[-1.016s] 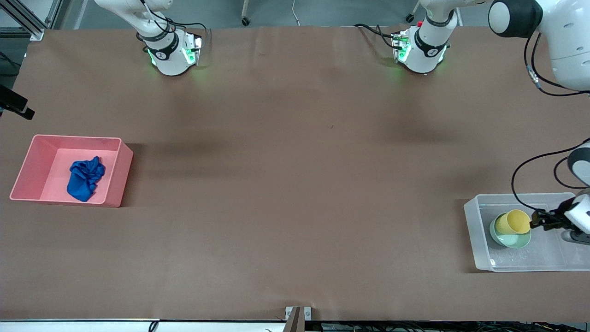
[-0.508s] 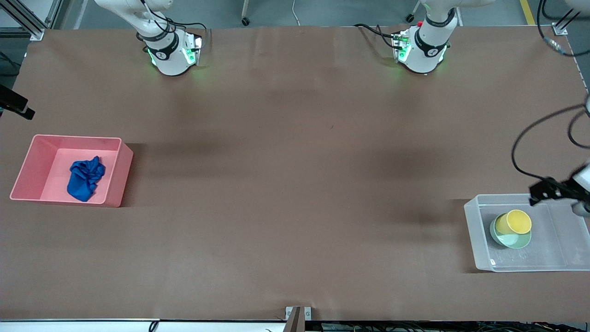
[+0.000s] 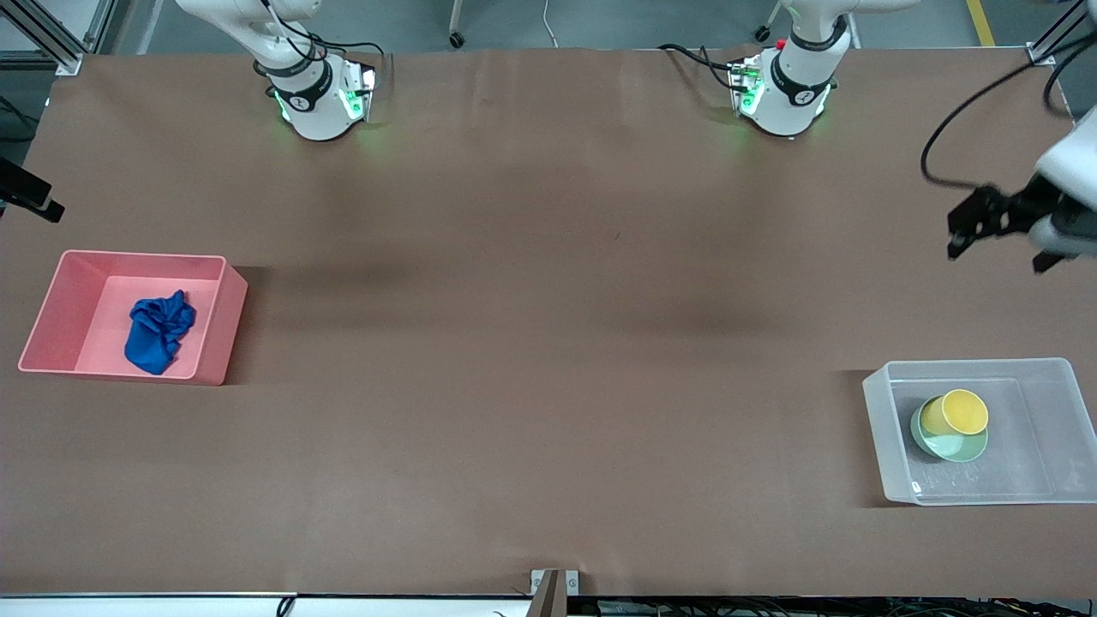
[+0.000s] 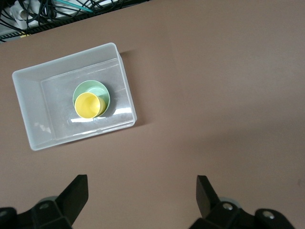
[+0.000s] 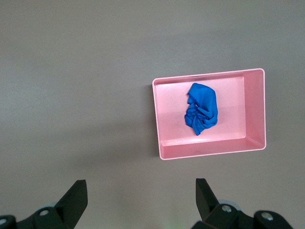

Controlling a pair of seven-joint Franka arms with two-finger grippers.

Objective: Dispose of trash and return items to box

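Presently the blue cloth wad (image 3: pixel 158 332) is found lying in the pink bin (image 3: pixel 218 330), which sits at the right arm's end of the table (image 3: pixel 548 343). The yellow cup (image 3: pixel 964 412) is seen tilted inside the mint-green bowl (image 3: pixel 951 444), and both rest in the clear plastic tub (image 3: pixel 883 437) at the left arm's end, well apart from the bin. From the left wrist view the cup (image 4: pixel 89 105) is shown covering part of the bowl (image 4: pixel 97 89), with the tub wall (image 4: pixel 126 90) around them; glare on the tub floor hides any marking there.

The left gripper (image 3: pixel 994 227) is held in the air over bare table, empty, with its fingers (image 4: pixel 76 191) spread wide; its arm is largely cut off by the edge of the front view. The right gripper (image 5: pixel 140 200) is only partly visible in the front view; in its wrist view the fingers are spread wide and empty, high above bare table near the bin (image 5: pixel 162 119) with the cloth (image 5: pixel 202 109) in it.

The table is covered by a plain brown sheet. Both arm bases with green lights are noted along one edge, grey floor and a caster past them, and cables are seen off the table edge in the left wrist view.
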